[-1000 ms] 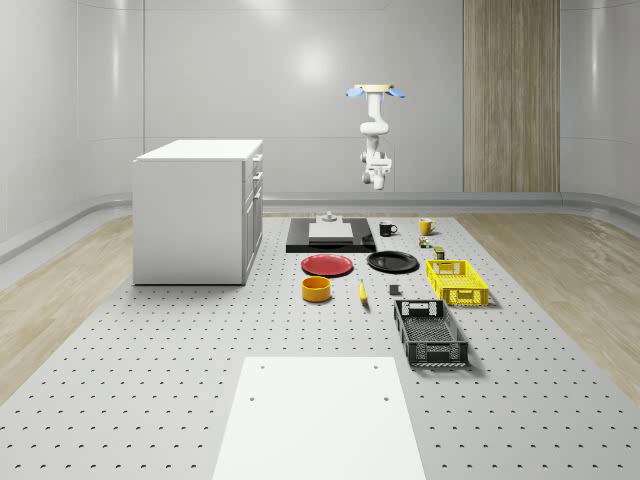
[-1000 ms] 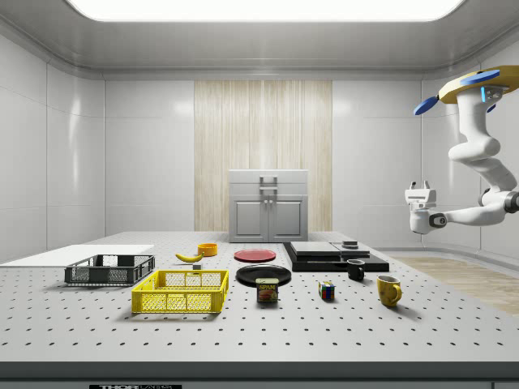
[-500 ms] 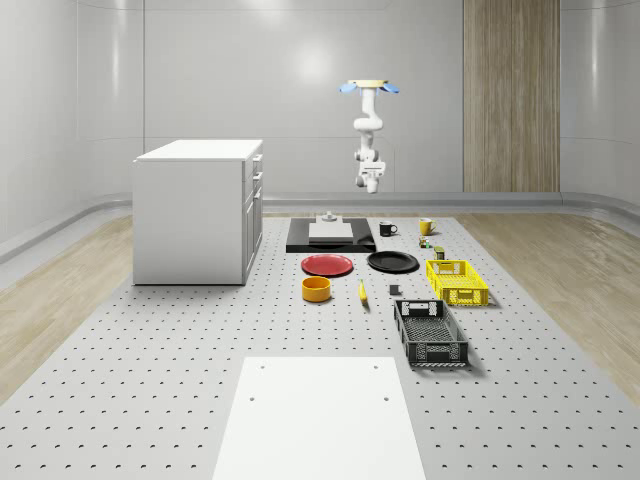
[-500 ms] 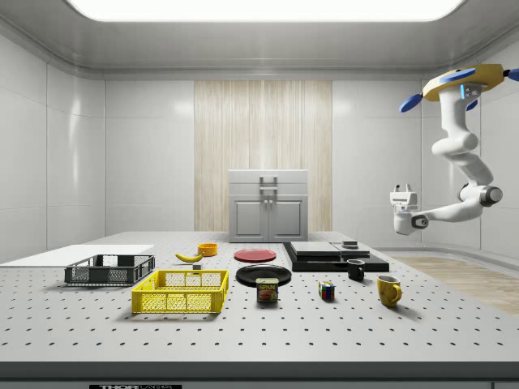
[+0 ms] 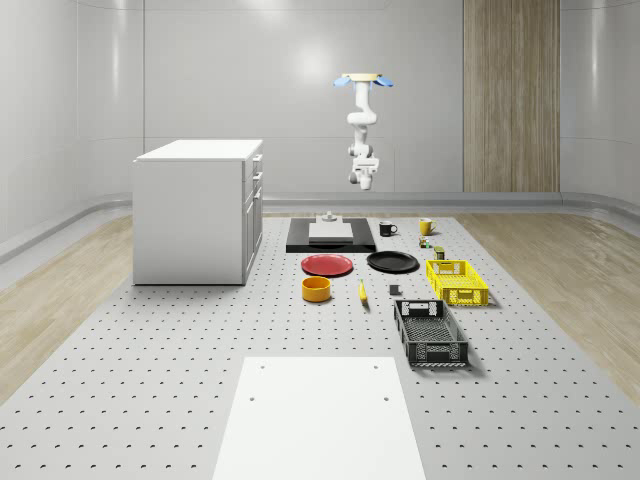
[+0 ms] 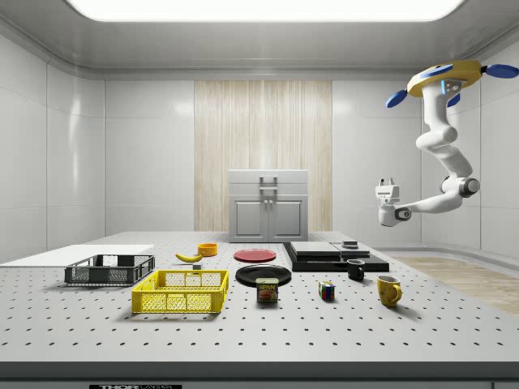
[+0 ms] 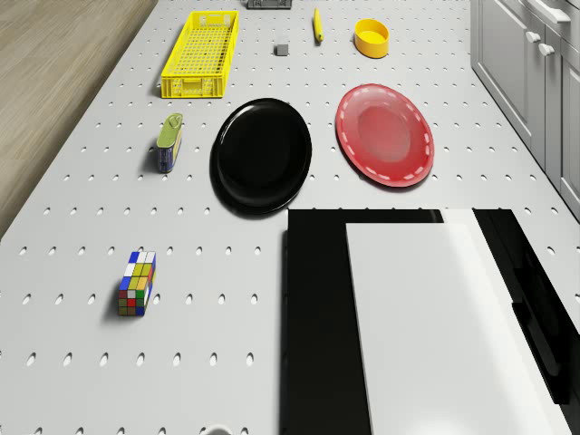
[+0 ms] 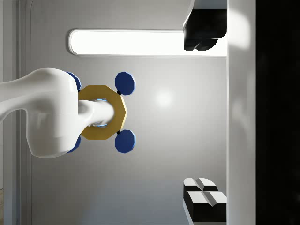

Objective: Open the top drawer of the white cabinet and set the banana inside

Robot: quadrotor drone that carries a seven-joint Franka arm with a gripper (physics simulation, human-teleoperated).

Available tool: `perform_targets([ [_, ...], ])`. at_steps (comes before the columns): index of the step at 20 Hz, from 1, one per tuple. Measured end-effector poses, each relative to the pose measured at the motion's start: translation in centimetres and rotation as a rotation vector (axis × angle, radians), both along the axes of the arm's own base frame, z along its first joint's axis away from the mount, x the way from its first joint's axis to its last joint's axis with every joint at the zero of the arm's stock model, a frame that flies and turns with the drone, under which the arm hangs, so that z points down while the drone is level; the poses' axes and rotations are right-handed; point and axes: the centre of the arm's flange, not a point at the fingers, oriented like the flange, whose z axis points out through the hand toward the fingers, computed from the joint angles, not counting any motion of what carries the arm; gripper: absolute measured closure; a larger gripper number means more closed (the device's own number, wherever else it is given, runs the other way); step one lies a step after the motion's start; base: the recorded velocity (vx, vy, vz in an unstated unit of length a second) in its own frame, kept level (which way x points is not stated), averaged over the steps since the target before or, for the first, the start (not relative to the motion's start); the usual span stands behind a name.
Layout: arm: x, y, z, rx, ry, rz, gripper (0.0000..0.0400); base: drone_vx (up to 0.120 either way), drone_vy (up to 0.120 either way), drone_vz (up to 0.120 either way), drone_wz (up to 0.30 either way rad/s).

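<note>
Nothing of the task is done yet, as far as I can judge. The cabinet (image 5: 195, 215) has its front flush and its top drawer (image 6: 268, 179) looks shut. The banana (image 5: 362, 291) lies loose on the table (image 5: 150, 350), just beside the orange bowl (image 5: 317, 289). Both steps are left, the pull on the drawer and then the fetch.

The drone (image 6: 446, 79) hovers high over the far end of the table, above and just behind the black slab (image 5: 300, 242). The arm hangs under it with the gripper (image 6: 388, 198) out in free air, touching nothing. In the wrist view I see the gripper (image 8: 206, 117) with its fingers (image 8: 202, 33) spread wide and nothing between them. Past them I see the drone's own body, so I take the fingers to be turned upward, away from the table.

From the fingers, the banana is far below and well apart, out past the slab, the red plate (image 5: 327, 264) and the black plate (image 5: 392, 261). In the drone view the banana (image 7: 317, 24) sits at the far reach of what I can see.

The drawer is also well apart from the fingers, off toward the whole-scene view's left. I would reckon the gripper has to swing round to face the cabinet before anything else.
</note>
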Motion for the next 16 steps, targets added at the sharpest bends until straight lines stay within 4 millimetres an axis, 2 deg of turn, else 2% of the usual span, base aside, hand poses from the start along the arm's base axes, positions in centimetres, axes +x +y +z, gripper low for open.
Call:
perform_targets([
  [13, -0.09, 0.02, 0.12, -0.002, -0.01, 0.0, 0.0, 0.12, -0.12, 0.0, 0.0],
  [16, -0.11, 0.03, 0.12, -0.003, -0.012, 0.0, 0.0, 0.12, -0.027, 0.0, 0.0],
])
